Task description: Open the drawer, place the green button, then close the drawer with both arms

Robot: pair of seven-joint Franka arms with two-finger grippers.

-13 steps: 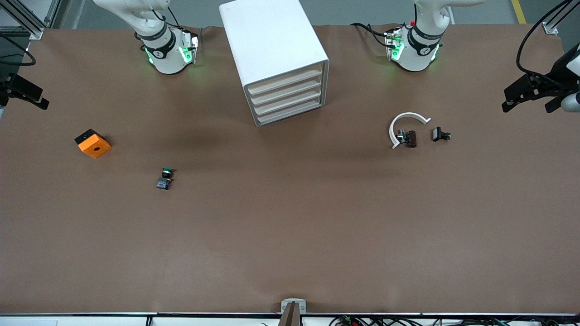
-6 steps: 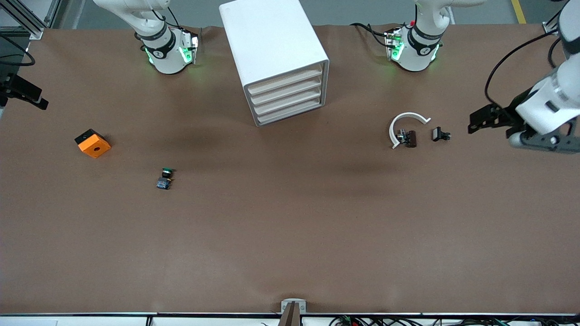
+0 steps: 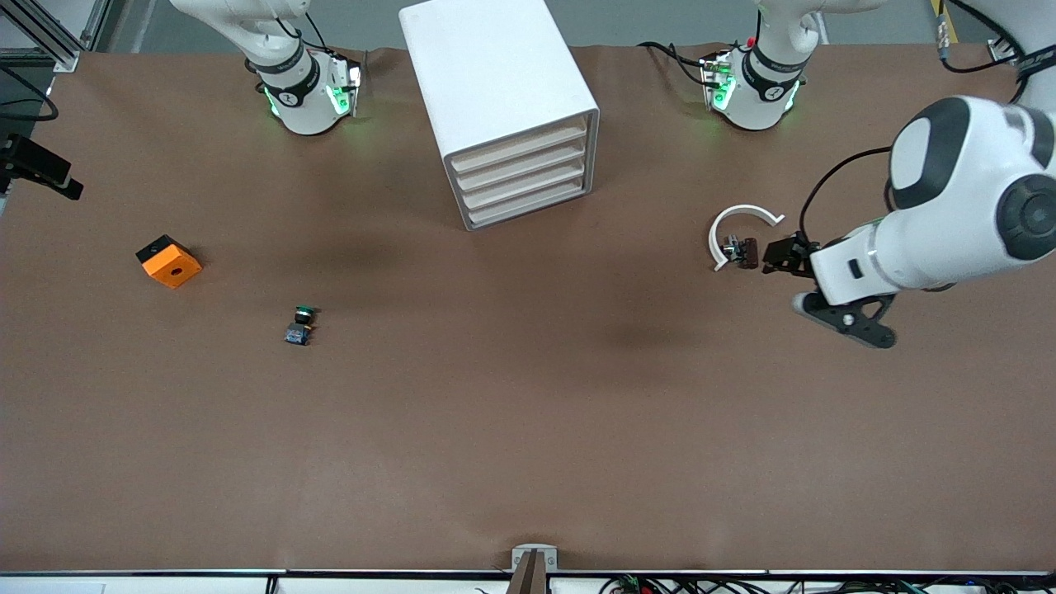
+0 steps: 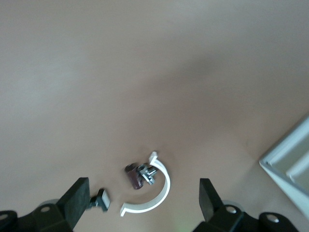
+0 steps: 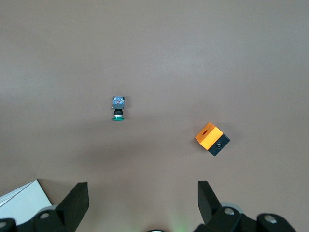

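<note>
The button (image 3: 301,324), with a green cap and a blue base, lies on the brown table toward the right arm's end; it also shows in the right wrist view (image 5: 118,107). The white drawer cabinet (image 3: 503,107) stands between the arm bases with all drawers shut. My left gripper (image 3: 781,255) hangs open and empty over the small parts at the left arm's end, as the left wrist view (image 4: 142,200) shows. My right gripper (image 3: 45,173) is at the table's edge at the right arm's end, open and empty in the right wrist view (image 5: 143,203).
An orange block (image 3: 168,261) lies near the right gripper, also in the right wrist view (image 5: 212,138). A dark brown part (image 4: 135,175) with a white curved ring (image 3: 742,231) and a small black part (image 4: 100,199) lie under the left gripper.
The left arm has swung in from the table's end to above the white ring and the small black part. The right gripper has barely moved.
</note>
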